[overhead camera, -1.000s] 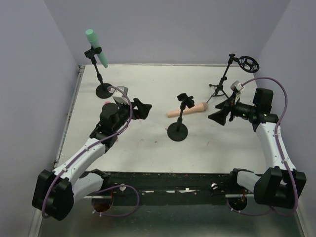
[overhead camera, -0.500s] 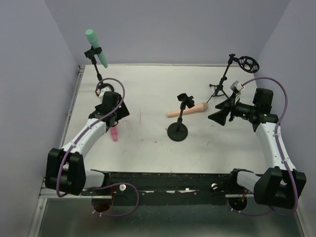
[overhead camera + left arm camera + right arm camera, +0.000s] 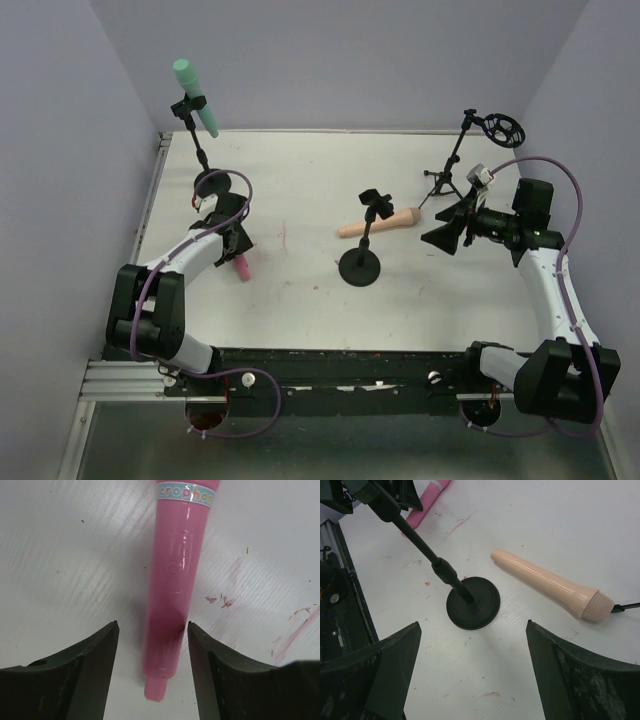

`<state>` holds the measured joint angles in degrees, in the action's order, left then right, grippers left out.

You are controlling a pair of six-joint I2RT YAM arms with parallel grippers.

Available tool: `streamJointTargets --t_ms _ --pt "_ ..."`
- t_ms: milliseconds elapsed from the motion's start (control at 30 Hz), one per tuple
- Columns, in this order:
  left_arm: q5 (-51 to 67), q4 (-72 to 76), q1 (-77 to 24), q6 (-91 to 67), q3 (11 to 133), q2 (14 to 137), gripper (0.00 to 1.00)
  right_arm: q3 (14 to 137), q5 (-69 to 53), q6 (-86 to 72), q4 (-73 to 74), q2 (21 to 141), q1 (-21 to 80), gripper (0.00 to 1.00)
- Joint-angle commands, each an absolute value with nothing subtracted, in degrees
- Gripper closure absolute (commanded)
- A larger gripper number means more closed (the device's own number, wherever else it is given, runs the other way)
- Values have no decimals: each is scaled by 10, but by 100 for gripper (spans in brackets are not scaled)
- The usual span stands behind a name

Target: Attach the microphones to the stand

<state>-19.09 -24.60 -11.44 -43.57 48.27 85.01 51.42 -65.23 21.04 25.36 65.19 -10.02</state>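
The pink microphone (image 3: 172, 590) lies flat on the table, its tail end between the fingers of my open left gripper (image 3: 152, 630), with a gap on each side. In the top view it (image 3: 241, 268) pokes out from under the left gripper (image 3: 236, 248). The teal-green microphone (image 3: 190, 92) sits clipped in the far-left stand (image 3: 211, 182). The peach-tan microphone (image 3: 378, 224) lies on the table behind the empty middle stand (image 3: 361, 266). My right gripper (image 3: 441, 236) is open and empty, above the table to the right of that stand; its view shows the peach-tan microphone (image 3: 545, 582) and the stand's base (image 3: 472, 602).
A black tripod stand (image 3: 441, 184) with a ring holder (image 3: 500, 126) stands at the back right, just behind my right gripper. The table's left edge rail (image 3: 150, 200) runs close to my left arm. Grey walls enclose the table on three sides.
My left arm has swung left and turned towards the near-left part of the table. Its open gripper now straddles the pink microphone's tail. The right arm has not moved.
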Motion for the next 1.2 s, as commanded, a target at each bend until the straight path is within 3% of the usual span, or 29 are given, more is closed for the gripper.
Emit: streamJointTargets --t_ms 0,267,367,567,633,667,767,900,1167 --pt "-200 -264 -100 -450 502 860 36 515 -668 213 260 643 -100 6" --pt "-192 -358 -98 -448 579 920 32 516 -669 214 264 642 -100 6" --pt "-185 -395 -99 -441 611 950 35 518 -670 215 267 640 -99 6" --pt "-167 -390 -99 -428 609 949 35 522 -673 219 274 637 -100 6" --pt "-157 -389 -100 -421 611 950 39 524 -674 222 278 635 -100 6" --pt "-148 -382 -99 -414 606 948 51 525 -675 223 280 635 -99 6" --pt "-127 -367 -99 -403 594 940 65 527 -676 229 285 634 -99 6" --pt "-89 -347 -100 -382 573 927 71 530 -676 230 289 632 -99 6" --pt "-10 -320 -175 -365 527 885 71 530 -677 232 291 630 -99 6"
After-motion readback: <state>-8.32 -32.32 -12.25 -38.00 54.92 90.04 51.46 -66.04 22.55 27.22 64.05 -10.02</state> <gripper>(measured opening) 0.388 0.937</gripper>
